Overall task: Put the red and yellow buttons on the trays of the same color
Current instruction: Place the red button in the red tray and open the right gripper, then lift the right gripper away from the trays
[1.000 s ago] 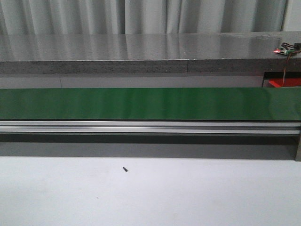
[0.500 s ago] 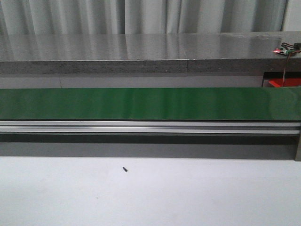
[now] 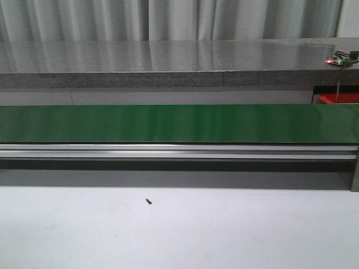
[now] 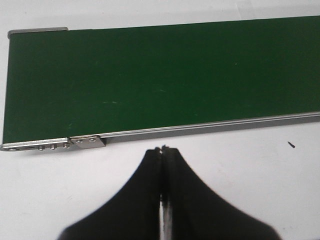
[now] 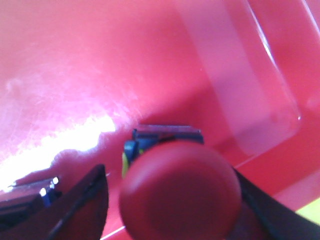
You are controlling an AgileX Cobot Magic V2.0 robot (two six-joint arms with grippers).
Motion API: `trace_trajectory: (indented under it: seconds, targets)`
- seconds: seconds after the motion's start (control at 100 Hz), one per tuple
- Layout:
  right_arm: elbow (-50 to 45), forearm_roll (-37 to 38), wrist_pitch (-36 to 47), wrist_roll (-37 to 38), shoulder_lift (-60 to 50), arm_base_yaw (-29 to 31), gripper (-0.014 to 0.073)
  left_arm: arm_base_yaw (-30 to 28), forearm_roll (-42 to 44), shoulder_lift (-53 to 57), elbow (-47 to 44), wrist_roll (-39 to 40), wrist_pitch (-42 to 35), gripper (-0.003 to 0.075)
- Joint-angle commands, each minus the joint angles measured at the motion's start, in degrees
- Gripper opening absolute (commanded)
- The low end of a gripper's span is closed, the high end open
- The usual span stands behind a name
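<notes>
We are finding the red button (image 5: 180,192) sitting between the fingers of the right gripper (image 5: 175,200), directly over the floor of the red tray (image 5: 75,60), though we cannot tell from this close view whether the jaws are clamping it or standing just apart from it. The left gripper (image 4: 162,150) is resting with its jaws pressed together and empty, just beside the near rail of the green conveyor belt (image 4: 160,75). We are judging that the coming move turns on this vertical relation, the button lying straight above matching red with the right arm alone near it.
</notes>
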State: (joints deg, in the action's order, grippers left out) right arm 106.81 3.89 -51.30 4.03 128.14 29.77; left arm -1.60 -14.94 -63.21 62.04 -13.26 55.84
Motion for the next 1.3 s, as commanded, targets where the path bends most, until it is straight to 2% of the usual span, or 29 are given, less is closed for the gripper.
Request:
trace_trajectory:
  seconds: [0.0,0.54,0.62,0.83,0.92,1.29]
  targets:
    - [1.8,1.0,0.3,0.0,-4.5,0.3,0.0468,0.3,-1.4,1.2,1.6,0.2,-3.0,-0.0020]
    - [1.7,0.3,-4.9,0.0,-12.5,0.3,0.0456,0.3,-1.4,1.2,1.6,0.2,-3.4,-0.0020]
    - [1.6,-0.3,-5.6,0.0,-14.4,0.2,0.0388,0.3,-1.4,1.2,1.6,0.2,-3.4,-0.0020]
    - [1.6,-3.1,-7.5,0.0,-19.4,-0.1,0.0038,0.3,-1.4,1.2,1.6,0.2,-3.4,-0.0020]
    - [1.6,-3.2,-7.6,-0.1,-21.7,-1.1,-0.0072,0.3,-1.4,1.2,1.6,0.2,-3.4,-0.0020]
    - [1.6,-2.8,-10.9,-0.6,-27.5,-14.4,-0.0068,0.3,-1.4,1.2,1.6,0.2,-3.4,-0.0020]
